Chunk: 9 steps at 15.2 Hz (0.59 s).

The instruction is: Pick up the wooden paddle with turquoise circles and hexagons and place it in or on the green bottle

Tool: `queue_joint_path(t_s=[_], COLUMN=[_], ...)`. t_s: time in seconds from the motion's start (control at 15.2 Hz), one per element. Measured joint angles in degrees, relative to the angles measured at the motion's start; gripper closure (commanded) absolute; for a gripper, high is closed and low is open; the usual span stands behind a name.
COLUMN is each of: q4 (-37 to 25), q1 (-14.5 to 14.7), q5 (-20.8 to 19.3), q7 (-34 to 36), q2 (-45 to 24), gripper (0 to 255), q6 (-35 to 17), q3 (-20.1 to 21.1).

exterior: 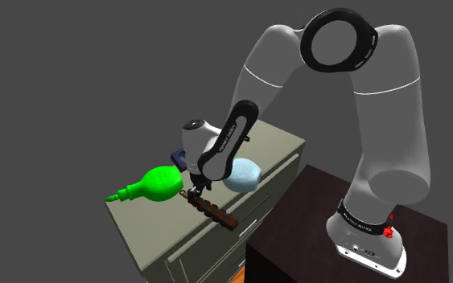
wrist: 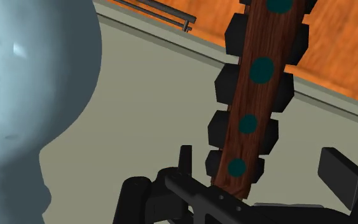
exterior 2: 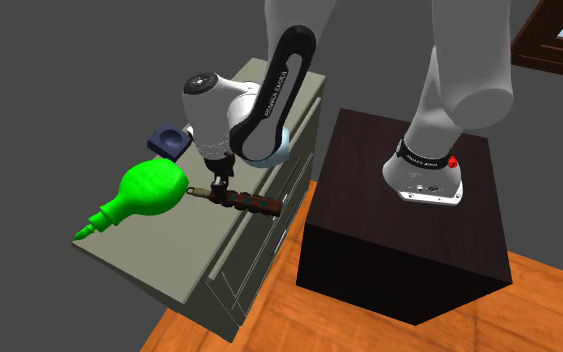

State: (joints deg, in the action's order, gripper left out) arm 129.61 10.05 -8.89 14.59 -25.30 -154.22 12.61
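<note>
In the shoulder view the gripper (exterior: 192, 194) hangs low over the grey table (exterior: 281, 149), at one end of the brown paddle (exterior: 212, 211), which lies slanted near the table's front edge. The green bottle (exterior: 157, 183) lies on its side just beside that end, toward this view's left. A pale blue object (exterior: 244, 174) and a dark blue one (exterior: 179, 157) sit behind the arm.

In the second exterior view the gripper (exterior 2: 219, 186) points down at the paddle (exterior 2: 244, 201), between the green bottle (exterior 2: 150, 190) and the table's (exterior 2: 159, 255) edge. The dark stand (exterior 2: 409, 250) rests on an orange wooden floor (exterior 2: 219, 335).

In the wrist view the paddle (wrist: 254, 95), with turquoise circles and black hexagons along its sides, runs away from the gripper (wrist: 260, 164). The fingers (wrist: 343, 181) stand apart on either side of its near end, with a gap visible at one finger.
</note>
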Motion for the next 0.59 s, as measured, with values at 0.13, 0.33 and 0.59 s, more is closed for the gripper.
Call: queue_joint_path(t_s=[0.13, 0.33, 0.59], q4=[-1.0, -1.9, -2.7], q1=[0.5, 1.3, 1.9], q5=[-0.6, -1.5, -2.2], q7=[0.3, 1.0, 1.5], q2=[-1.9, -4.4, -7.0], gripper=[0, 0, 0], q6=[-0.9, -2.6, -4.4], q3=[-0.6, -1.4, -2.3])
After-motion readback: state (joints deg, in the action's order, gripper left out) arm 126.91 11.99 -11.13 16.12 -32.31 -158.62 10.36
